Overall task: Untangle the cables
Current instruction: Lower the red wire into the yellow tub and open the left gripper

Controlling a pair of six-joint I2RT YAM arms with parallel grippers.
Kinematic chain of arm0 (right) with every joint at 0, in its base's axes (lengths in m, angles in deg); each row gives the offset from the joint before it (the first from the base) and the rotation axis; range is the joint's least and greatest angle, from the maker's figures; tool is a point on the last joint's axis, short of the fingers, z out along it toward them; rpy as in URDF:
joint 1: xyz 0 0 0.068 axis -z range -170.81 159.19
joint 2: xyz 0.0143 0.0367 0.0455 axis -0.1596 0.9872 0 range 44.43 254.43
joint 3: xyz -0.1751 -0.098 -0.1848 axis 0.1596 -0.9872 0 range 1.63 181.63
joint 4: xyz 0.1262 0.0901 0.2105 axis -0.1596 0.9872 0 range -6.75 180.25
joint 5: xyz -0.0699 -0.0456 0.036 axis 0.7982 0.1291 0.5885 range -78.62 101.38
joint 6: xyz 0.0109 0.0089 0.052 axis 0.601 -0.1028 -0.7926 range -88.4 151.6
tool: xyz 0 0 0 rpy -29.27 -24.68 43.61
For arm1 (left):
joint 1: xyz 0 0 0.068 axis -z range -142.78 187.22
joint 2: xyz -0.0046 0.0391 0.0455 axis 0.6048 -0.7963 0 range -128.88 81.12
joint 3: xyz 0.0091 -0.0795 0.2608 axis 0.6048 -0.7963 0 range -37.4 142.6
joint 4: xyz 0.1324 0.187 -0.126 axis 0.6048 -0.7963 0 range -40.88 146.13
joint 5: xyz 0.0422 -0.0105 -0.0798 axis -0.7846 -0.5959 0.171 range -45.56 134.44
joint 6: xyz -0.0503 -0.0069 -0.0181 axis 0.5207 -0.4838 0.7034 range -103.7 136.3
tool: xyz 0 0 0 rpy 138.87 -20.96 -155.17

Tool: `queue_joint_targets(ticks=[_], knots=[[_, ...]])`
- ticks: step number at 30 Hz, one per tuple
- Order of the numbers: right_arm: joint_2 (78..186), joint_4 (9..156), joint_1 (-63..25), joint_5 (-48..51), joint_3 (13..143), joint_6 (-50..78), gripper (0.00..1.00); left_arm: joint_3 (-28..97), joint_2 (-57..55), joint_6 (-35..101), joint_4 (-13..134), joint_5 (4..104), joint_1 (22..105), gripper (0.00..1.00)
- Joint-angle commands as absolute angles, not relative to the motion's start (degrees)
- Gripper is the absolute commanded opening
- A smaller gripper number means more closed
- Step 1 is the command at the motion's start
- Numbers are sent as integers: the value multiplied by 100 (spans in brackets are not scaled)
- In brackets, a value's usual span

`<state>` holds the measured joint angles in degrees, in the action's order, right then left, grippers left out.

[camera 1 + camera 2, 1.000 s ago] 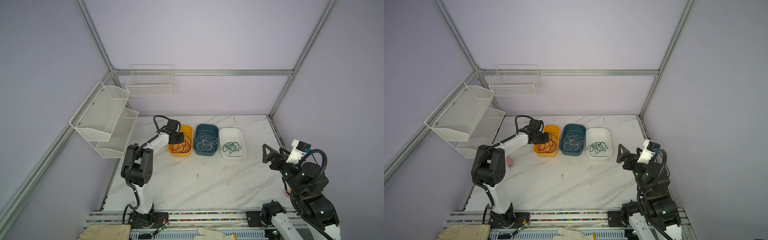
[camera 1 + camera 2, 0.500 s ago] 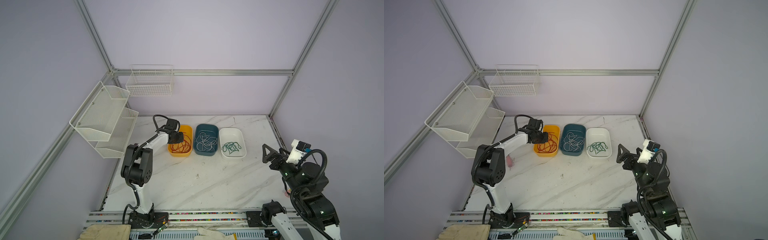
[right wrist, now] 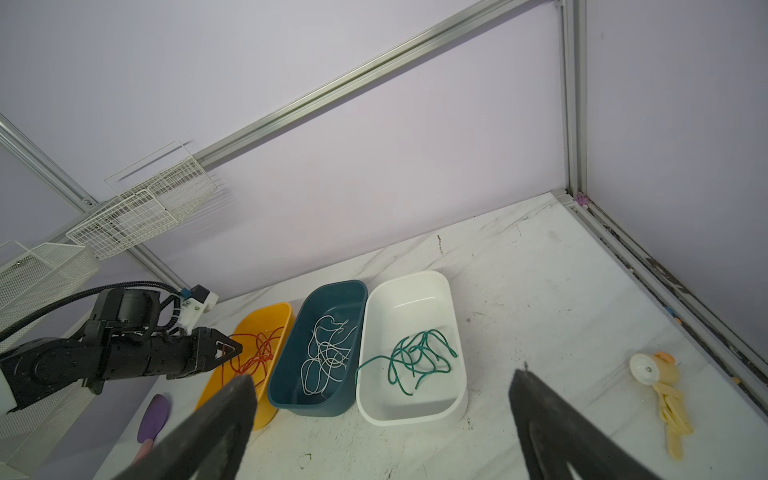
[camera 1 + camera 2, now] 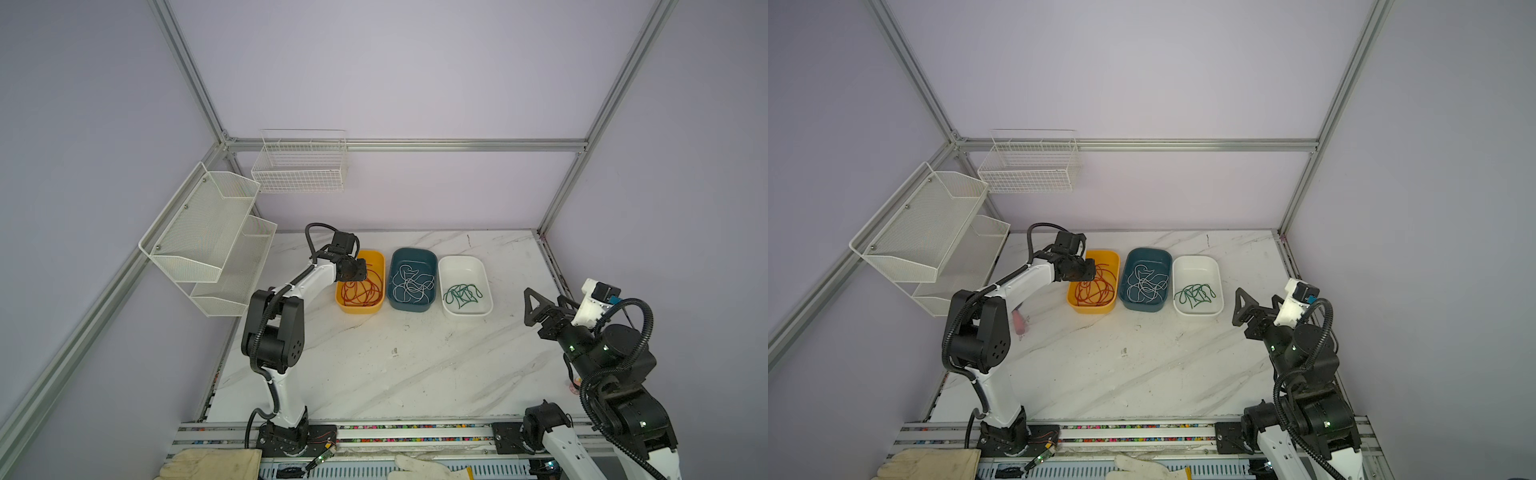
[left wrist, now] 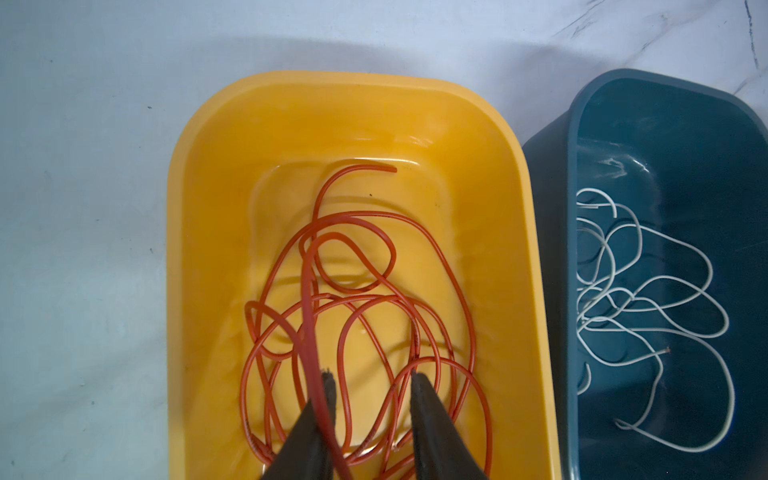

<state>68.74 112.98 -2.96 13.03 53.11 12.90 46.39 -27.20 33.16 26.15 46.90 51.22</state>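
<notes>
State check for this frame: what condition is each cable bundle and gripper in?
red cables: overlapping loops in the yellow tray.
white cables: overlapping loops in the blue tray.
green cables: bunched in the white tray.
left gripper: open above the yellow tray, one red strand against a finger.
right gripper: open, empty, clear of the trays.
</notes>
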Motion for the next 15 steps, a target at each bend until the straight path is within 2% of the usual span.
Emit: queue_joint_targets(ticks=[1,9,15], knots=[[6877,11165,-263,1268,5245,1367,98,5256,-2412,3239,2524,4607,5092,34],[6887,11155,-267,1261,5234,1372,98,5474,-2125,3274,2277,4371,5091,49],[6886,11155,-265,1253,5236,1367,98,5547,-1870,3276,2164,4142,5093,54]])
